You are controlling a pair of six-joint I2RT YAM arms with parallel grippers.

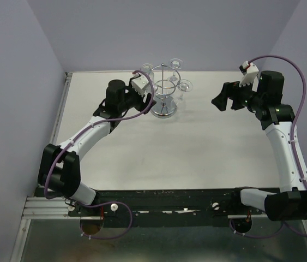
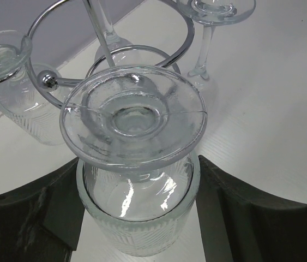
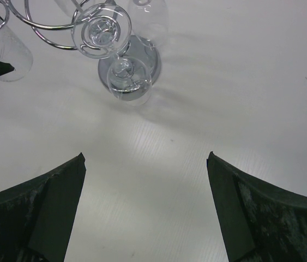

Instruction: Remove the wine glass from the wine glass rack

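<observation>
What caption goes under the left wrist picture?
The left gripper straddles an upside-down wine glass at the chrome wire rack.

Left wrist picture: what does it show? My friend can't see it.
An upside-down wine glass hangs from the shiny wire rack. Its round foot faces the camera and its bowl sits between the two dark fingers of the left pincer; whether they touch it cannot be told. Behind hang three more glasses, above the white table.

I see my left gripper (image 1: 146, 94) at the wine glass rack's (image 1: 164, 105) nine o'clock; my right gripper (image 1: 224, 99) gapes well apart at three.
</observation>
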